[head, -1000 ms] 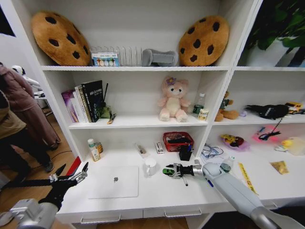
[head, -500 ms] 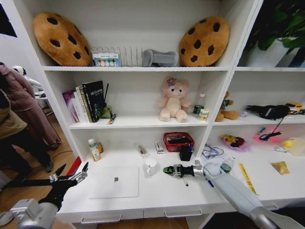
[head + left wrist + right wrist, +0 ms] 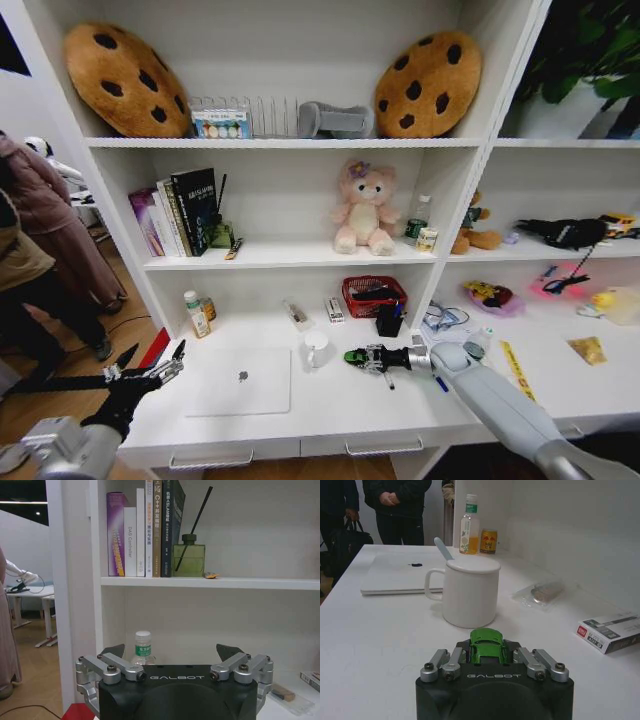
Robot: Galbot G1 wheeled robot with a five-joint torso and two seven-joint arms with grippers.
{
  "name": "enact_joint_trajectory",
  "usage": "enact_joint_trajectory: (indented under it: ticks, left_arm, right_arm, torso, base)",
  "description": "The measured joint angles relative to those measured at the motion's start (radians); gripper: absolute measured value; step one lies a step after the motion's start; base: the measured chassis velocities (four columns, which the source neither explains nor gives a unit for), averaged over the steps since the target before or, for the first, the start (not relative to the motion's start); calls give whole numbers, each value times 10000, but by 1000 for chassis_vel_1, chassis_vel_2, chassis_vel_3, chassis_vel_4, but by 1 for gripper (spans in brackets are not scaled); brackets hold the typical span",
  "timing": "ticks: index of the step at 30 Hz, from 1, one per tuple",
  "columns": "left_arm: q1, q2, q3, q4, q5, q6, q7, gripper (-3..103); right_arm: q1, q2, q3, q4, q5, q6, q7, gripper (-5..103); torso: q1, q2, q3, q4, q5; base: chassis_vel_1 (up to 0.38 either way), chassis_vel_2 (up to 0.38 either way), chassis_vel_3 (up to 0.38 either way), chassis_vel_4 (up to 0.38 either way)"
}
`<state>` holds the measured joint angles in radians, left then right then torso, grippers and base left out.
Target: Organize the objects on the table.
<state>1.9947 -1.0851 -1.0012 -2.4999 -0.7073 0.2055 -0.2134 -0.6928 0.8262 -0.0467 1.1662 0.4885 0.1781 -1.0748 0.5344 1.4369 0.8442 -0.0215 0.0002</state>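
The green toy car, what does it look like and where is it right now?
The green toy car is tiny, shiny bright green, with dark windows, and looks like plastic or painted metal. It sits level, clamped between the fingers of the right gripper, held over the white desk. Its nose points toward a white mug with a lid and spoon, which stands just ahead without touching it. Its wheels are hidden.

Green toy car [image 3: 487, 645] in tool [image 3: 490, 656]
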Motion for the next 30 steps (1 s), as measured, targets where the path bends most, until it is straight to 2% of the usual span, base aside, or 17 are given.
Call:
enact_joint_trajectory:
  ticks: [4,6,8,9,10,11,13,14,15,16,17,20,21,24,25,28,30]
  left_arm:
    - [0,0,0,0,0,0,0,100]
    - [0,0,0,0,0,0,0,100]
    - [0,0,0,0,0,0,0,100]
    - [0,0,0,0,0,0,0,100]
    - [0,0,0,0,0,0,0,100]
    - [0,0,0,0,0,0,0,100]
    - [0,0,0,0,0,0,1,100]
    - [0,0,0,0,0,0,1,100]
    - [0,0,0,0,0,0,0,100]
    - [0,0,0,0,-1,0,1,100]
    - [0,0,0,0,-1,0,1,100]
    - [0,0,0,0,-1,0,1,100]
    - [0,0,0,0,-1,0,1,100]
    - [0,0,0,-1,0,0,0,100]
    - [0,0,0,-1,0,0,0,100]
    - [0,0,0,0,0,-1,0,100]
    - [-1,0,1,0,0,-1,1,100]
  right_arm:
    - [-131,-251,294,569,195,-77,26,36]
    - [-609,-934,905,1823,704,-249,42,36]
    - [-839,-1220,1216,2243,908,-327,53,36]
    - [-1208,-1700,1750,2959,1339,-446,56,36]
    - [-1617,-2152,2325,3648,1816,-578,63,36]
    - [-1617,-2152,2325,3648,1816,-578,63,36]
    - [-2174,-3069,3254,4885,2925,-774,163,36]
    - [-2174,-3069,3254,4885,2925,-774,163,36]
    - [-2246,-3462,3584,5398,3468,-888,288,36]
    - [-1701,-3971,3752,5989,4292,-1304,659,36]
    - [-1701,-3971,3752,5989,4292,-1304,659,36]
    - [96,-3786,2984,6138,4886,-2558,1712,36]
    - [96,-3786,2984,6138,4886,-2558,1712,36]
    - [1733,-3109,1747,5952,5257,-3677,2931,36]
    - [1733,-3109,1747,5952,5257,-3677,2931,36]
    - [3147,-2478,641,5649,5383,-4503,3762,36]
    - [3718,-2244,221,5477,5433,-4693,3965,36]
  torso:
    - [0,0,-1,2,2]
    - [0,0,-2,3,2]
    - [0,0,-2,3,0]
    - [0,1,-3,-6,0]
    - [0,2,-3,-4,-2]
    - [0,2,-3,-4,-2]
    - [-2,3,-4,-8,-6]
    - [-2,3,-4,-8,-6]
    - [-4,5,-6,-7,-5]
    - [-4,4,-5,0,0]
    - [-4,4,-5,0,0]
    - [-3,3,-4,2,-3]
    - [-3,3,-4,2,-3]
    - [-2,3,-2,3,3]
    - [-2,3,-2,3,3]
    - [-2,3,-2,-3,0]
    - [-1,3,-2,-1,-1]
  base:
    - [0,0,0,0]
    - [0,0,0,0]
    - [0,0,0,0]
    - [0,0,0,0]
    - [0,0,0,0]
    - [0,0,0,0]
    - [0,0,0,0]
    - [0,0,0,0]
    - [0,0,0,0]
    - [0,0,0,0]
    - [0,0,0,0]
    - [0,0,0,0]
    - [0,0,0,0]
    - [0,0,0,0]
    - [0,0,0,0]
    - [0,0,0,0]
    - [0,0,0,0]
